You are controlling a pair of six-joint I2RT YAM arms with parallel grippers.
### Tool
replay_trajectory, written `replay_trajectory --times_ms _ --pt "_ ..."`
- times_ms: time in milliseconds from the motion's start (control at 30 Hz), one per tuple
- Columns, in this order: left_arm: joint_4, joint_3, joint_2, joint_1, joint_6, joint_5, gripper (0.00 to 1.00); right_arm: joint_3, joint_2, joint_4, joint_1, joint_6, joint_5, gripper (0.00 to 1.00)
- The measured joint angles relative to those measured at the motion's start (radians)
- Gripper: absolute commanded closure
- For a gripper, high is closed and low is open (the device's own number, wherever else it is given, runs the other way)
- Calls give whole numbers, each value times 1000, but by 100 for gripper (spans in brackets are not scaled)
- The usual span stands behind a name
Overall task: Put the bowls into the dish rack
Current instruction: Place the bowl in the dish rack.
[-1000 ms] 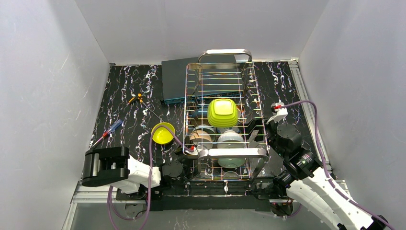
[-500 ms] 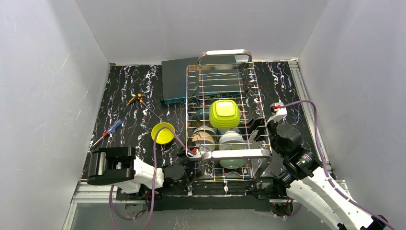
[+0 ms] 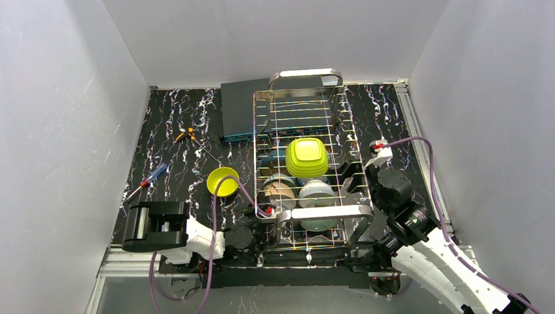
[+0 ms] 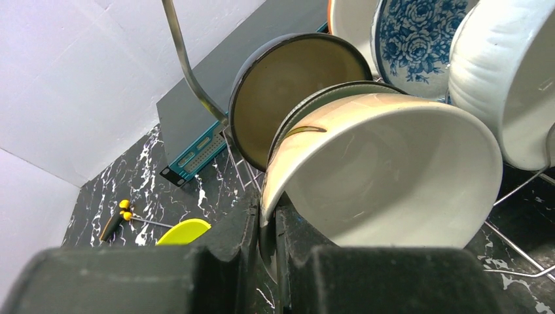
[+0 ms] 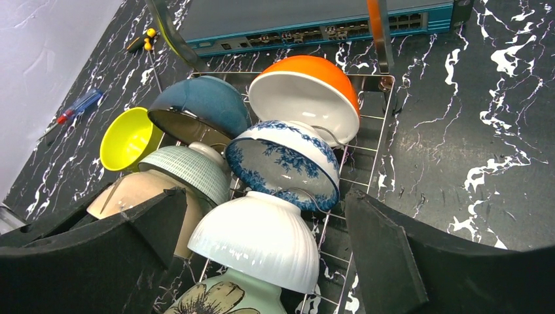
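The steel dish rack (image 3: 347, 140) holds several bowls, with a lime squarish bowl (image 3: 305, 157) lying on top. At the rack's near left corner my left gripper (image 4: 267, 219) is shut on the rim of a beige bowl (image 4: 393, 176), which leans against a pale grey-green bowl (image 4: 294, 91). A lime-yellow round bowl (image 3: 223, 181) sits on the table left of the rack. My right gripper (image 5: 265, 196) stands open at the rack's near right side. A white ribbed bowl (image 5: 262, 239) shows between its fingers, untouched. Behind it are a blue-patterned bowl (image 5: 285, 163) and an orange one (image 5: 307, 95).
A flat dark-teal box (image 3: 239, 111) lies behind the rack's far left. A screwdriver (image 3: 149, 180) and a small yellow-handled tool (image 3: 186, 135) lie on the left of the black marbled table. White walls close in on both sides.
My left arm has shifted right, toward the rack, still holding the beige bowl. The rack and its bowls have jogged slightly. The right arm has barely moved.
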Motion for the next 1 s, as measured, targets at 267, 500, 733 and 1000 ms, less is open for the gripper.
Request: replay_trajectory --times_ms 267,500,733,1000 --pt "54 0 35 -20 32 -4 74 0 0 0 0 0 -6 1" --pt "57 0 32 -23 39 -3 58 0 1 0 0 -1 -6 1" --pt "26 0 11 -23 37 11 59 0 9 0 0 -8 -8 1" --pt "-65 -16 -61 -57 -31 -21 28 0 10 0 0 -13 -13 1"
